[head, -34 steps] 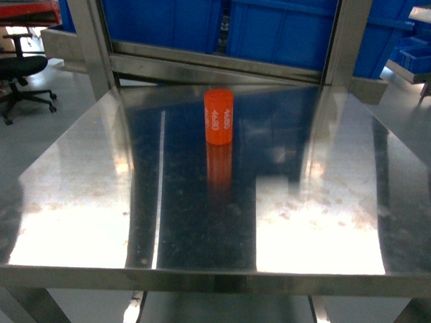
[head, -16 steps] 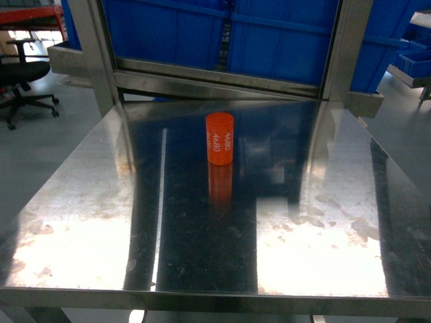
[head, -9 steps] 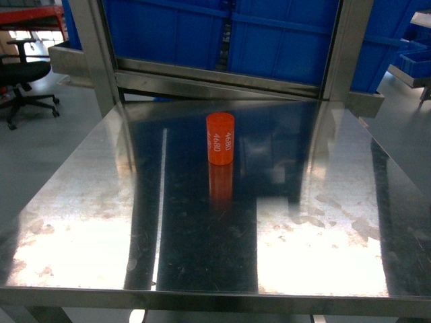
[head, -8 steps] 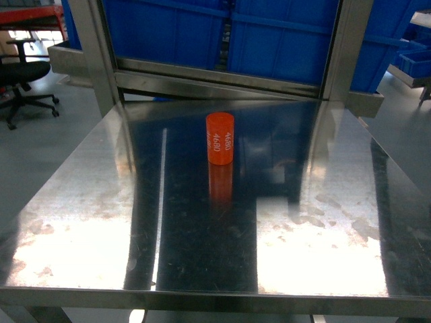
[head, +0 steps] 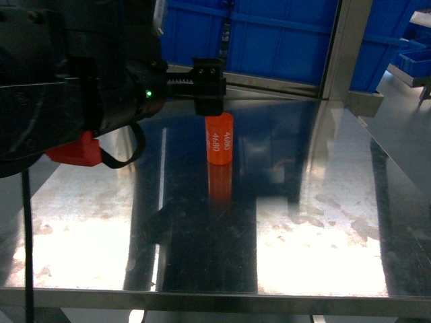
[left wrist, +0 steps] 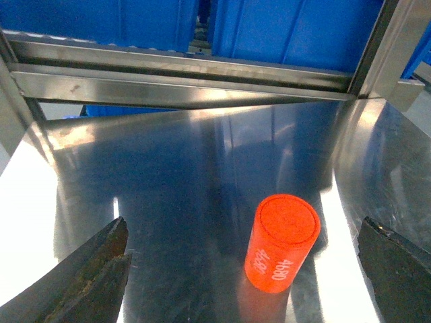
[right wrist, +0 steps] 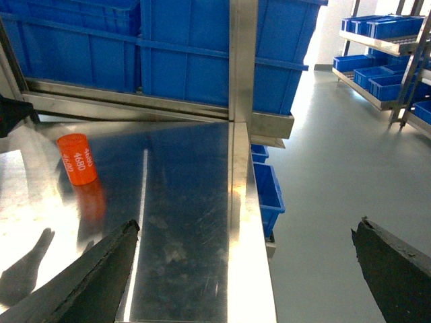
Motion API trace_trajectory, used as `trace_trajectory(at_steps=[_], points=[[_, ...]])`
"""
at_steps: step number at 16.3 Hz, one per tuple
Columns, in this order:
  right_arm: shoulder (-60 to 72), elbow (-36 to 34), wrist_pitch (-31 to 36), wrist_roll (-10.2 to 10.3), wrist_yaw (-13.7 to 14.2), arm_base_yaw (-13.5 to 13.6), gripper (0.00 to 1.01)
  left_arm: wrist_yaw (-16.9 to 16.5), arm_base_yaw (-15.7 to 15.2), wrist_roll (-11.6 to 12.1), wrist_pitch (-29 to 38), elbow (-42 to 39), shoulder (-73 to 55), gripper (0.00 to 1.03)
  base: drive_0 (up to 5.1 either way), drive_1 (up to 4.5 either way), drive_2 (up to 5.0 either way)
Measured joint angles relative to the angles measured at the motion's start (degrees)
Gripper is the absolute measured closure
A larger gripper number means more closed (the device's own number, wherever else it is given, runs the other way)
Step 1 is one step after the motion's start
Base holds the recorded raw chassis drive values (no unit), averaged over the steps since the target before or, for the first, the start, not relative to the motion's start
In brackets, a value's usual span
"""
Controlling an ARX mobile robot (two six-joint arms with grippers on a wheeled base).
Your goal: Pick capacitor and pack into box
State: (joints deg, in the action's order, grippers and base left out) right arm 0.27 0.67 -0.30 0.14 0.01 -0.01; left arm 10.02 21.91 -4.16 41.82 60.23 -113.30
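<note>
Both grippers' fingers spread wide — left gripper above upright orange capacitor on steel table.

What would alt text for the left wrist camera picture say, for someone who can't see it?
An orange capacitor marked 4680 stands upright on a shiny steel table, between the two dark fingers of the open left gripper, nearer the right-hand one. Blue plastic bins sit behind a steel frame at the table's far edge.

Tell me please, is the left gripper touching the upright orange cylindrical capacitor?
Apart: the left wrist view shows the left gripper open, bare table between both fingers and the orange capacitor.
</note>
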Motion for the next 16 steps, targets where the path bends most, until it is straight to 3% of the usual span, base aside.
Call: trace_trajectory(at_steps=[7,14,16], points=[[0.0,0.0,0.0,0.0,0.0,0.0,0.03,-0.8,1.2,-0.4,-7.1,19.5,-16.9,0.05,0.0,0.00,0.0],[0.0,0.0,0.0,0.0,0.0,0.0,0.03,-0.6,1.3,-1.9,-11.5,27.3,-26.4,0.05,0.0,0.00,0.0],[0.0,0.0,0.0,0.0,0.0,0.0,0.03,-0.4,1.2,-2.0,-13.3,28.1,-26.4,0.20,0.0,0.00,0.0]])
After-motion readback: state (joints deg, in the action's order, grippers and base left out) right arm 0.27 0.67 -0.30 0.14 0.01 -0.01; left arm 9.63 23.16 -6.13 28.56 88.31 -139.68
